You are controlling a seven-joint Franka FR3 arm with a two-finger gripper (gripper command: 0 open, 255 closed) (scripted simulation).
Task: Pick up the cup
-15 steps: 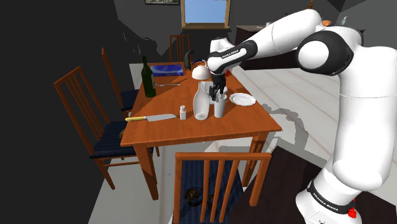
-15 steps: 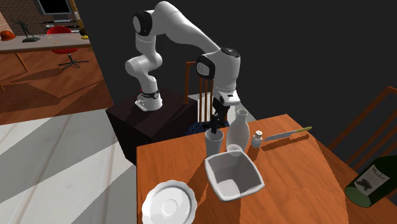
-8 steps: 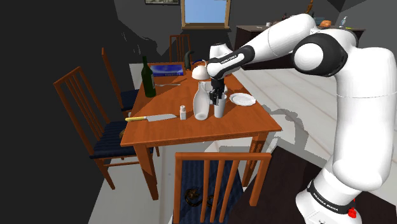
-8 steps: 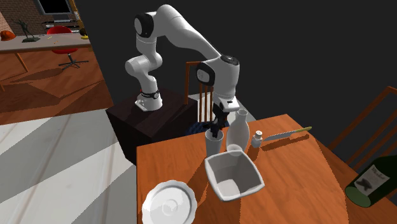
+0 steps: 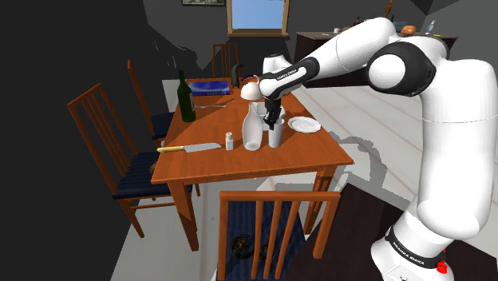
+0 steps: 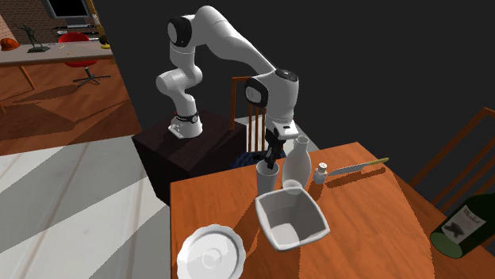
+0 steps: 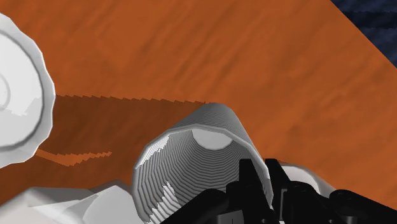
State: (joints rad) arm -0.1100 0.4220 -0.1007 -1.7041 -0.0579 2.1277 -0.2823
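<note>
Orange-brown wood forms the surface point(image 5: 239, 164) in the shoulder view, with wooden chairs point(image 5: 120, 152) drawn up round it and a window point(image 5: 255, 14) set in the far wall. The tool point(image 5: 274, 122) is lowered onto the rim of the pale grey cup point(image 5: 276, 136), and its fingertips are hidden at the cup's mouth. A white carafe point(image 5: 252, 129) is stood just beside the tool; whether it touches the cup cannot be told. A white plate point(image 5: 304, 124) is laid near the tool on its other side. Small lettering, apparently FRANKA EMIKA, is carried on the arm's base ring point(image 5: 409, 251).

In the second exterior view the tool point(image 6: 271, 157) is dipped into the cup point(image 6: 265, 177), with the carafe point(image 6: 296, 168) just beside it and a square white bowl point(image 6: 291, 219) near it, towards the camera. A dark bottle point(image 6: 464, 230), well apart from the tool, is cut off by the picture's edge; its label point(image 6: 460, 226) bears a dark figure, and no writing on it can be read.

In the wrist view the cup point(image 7: 203, 159) is seen from above, ribbed and grey inside. The tool point(image 7: 263, 177) is pinched on the cup's wall, one finger inside and one outside; lower down the fingers merge into black and are hard to separate. The plate point(image 7: 19, 121), beyond the cup from the tool, is cut off at the edge.
</note>
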